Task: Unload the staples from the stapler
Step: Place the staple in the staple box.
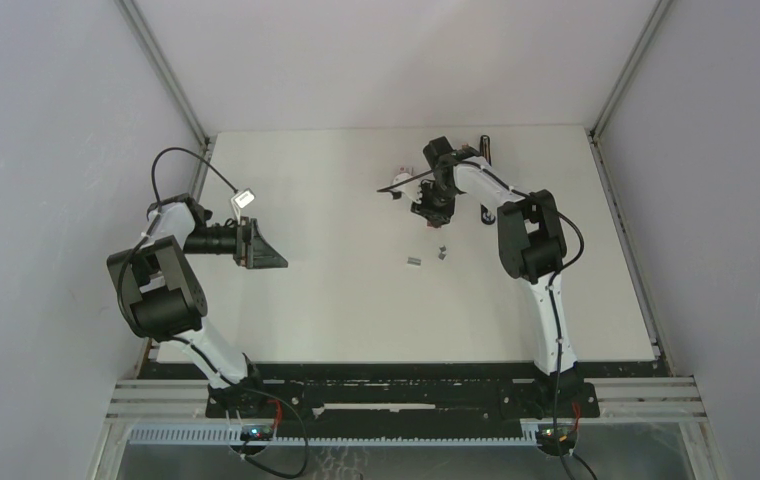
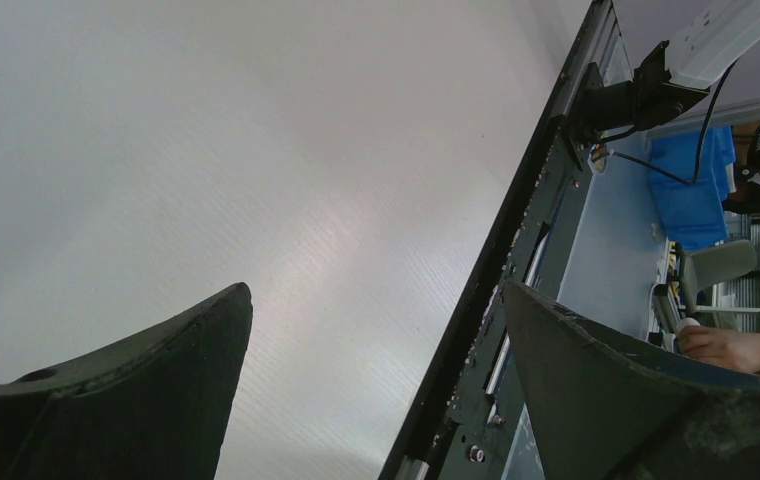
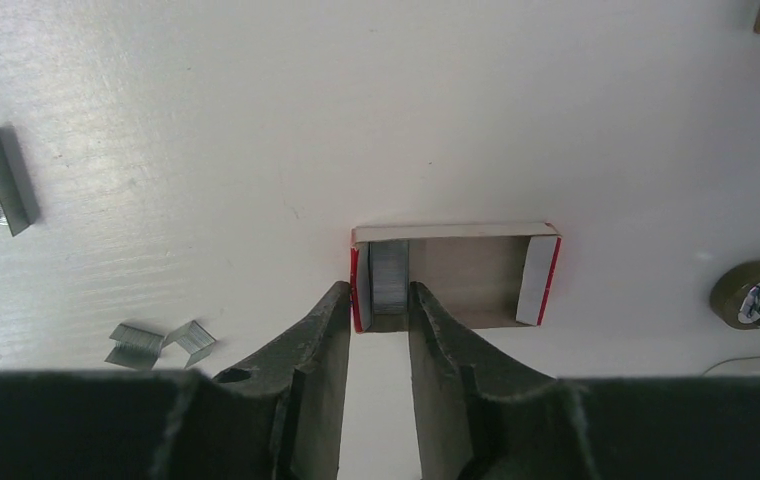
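R hand (image 3: pixel 381 295) pinching staples (image 3: pixel 389 268) (in box (image 3: pixel 461 232))

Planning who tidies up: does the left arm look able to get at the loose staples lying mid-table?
Probably yes: its open pincer faces the staples with only bare table between, and the right arm sits farther back.

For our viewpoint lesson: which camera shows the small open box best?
Right wrist view: the box lies open mid-frame, a staple strip inside. The top view gives only a tiny red speck at the right gripper's fingertips; left wrist view misses it.
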